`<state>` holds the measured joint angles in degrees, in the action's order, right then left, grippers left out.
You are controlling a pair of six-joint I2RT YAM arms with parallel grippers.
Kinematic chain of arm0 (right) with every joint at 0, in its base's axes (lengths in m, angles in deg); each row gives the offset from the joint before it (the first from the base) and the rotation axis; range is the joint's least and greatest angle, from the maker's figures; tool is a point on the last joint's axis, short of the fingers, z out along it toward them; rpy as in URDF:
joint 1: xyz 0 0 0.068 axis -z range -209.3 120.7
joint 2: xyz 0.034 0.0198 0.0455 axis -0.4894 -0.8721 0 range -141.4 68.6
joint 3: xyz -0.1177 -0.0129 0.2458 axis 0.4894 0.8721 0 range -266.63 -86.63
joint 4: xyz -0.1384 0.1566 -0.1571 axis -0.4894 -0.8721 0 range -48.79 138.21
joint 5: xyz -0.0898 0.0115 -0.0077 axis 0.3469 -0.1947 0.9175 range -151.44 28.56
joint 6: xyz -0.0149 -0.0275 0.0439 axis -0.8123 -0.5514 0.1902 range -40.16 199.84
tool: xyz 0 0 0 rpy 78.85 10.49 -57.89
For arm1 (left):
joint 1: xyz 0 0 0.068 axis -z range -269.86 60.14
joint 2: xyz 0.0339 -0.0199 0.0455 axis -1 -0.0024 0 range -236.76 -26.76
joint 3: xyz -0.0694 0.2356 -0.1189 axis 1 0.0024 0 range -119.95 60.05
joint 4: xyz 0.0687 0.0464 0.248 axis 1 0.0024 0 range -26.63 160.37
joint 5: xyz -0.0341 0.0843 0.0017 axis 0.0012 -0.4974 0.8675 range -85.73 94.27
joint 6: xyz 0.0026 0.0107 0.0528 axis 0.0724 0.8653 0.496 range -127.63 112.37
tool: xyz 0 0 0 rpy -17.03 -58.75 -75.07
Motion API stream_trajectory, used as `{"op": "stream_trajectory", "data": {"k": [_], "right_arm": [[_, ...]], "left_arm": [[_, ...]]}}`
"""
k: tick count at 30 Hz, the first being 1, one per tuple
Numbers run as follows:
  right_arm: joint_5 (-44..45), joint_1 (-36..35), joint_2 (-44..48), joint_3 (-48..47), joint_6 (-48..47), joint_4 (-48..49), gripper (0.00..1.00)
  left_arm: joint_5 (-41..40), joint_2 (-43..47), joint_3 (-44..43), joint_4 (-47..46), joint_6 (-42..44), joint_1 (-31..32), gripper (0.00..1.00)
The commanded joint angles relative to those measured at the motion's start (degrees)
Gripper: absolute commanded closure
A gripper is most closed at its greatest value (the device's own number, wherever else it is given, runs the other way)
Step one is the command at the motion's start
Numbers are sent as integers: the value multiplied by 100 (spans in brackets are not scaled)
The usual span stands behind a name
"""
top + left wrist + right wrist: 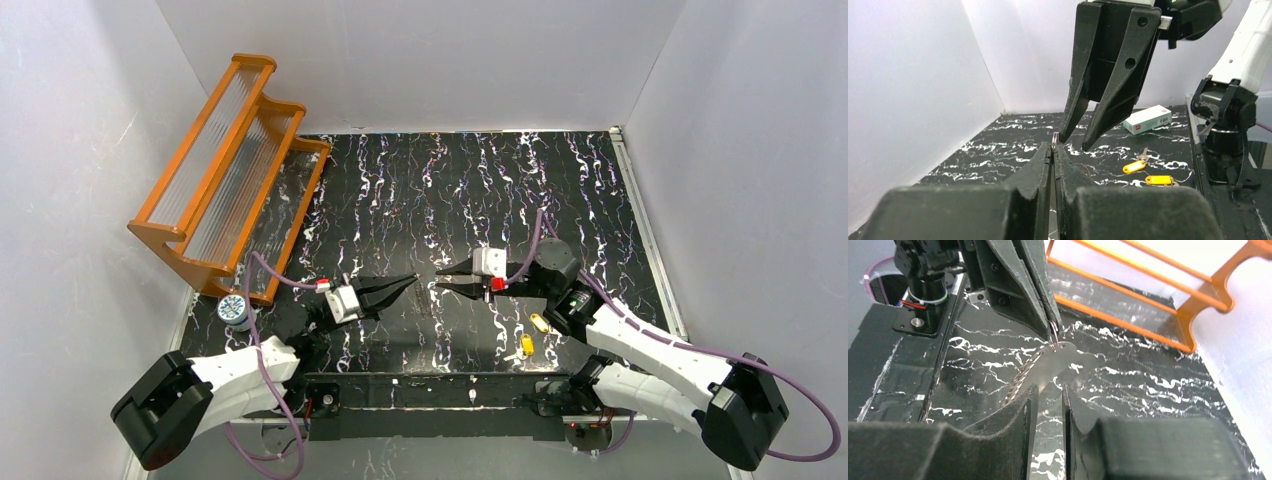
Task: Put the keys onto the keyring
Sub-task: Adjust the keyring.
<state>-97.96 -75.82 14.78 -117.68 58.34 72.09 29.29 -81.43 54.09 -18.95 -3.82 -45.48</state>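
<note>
My left gripper is shut on the keyring, a thin metal loop seen edge-on that sticks up from its tips. My right gripper faces it tip to tip, open with a narrow gap and empty. In the left wrist view its fingertips hang just beside the ring. In the right wrist view the ring shows under the left gripper's tips, beyond my right gripper. Two yellow-headed keys lie on the table by the right arm and also show in the left wrist view.
An orange slatted rack stands at the back left. A small round blue-and-white container sits near the left edge. A white and teal box lies beyond the keys. The right arm's base stands at the right.
</note>
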Motion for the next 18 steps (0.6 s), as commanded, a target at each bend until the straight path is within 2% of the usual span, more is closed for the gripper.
{"op": "stream_trajectory", "data": {"k": [1, 9, 15, 18], "right_arm": [[-497, -4, 58, 17, 174, 880, 67], [-820, -1, -234, -132, 495, 1387, 60], [-1098, 3, -543, -301, 585, 1441, 61], [-1156, 0, -609, -338, 662, 1534, 65]], "left_arm": [[171, 10, 16, -857, -168, 9, 100], [293, -68, -37, -948, -302, 9, 100], [327, -104, -72, -962, -337, 9, 100], [330, -122, -77, -970, -338, 14, 100]]}}
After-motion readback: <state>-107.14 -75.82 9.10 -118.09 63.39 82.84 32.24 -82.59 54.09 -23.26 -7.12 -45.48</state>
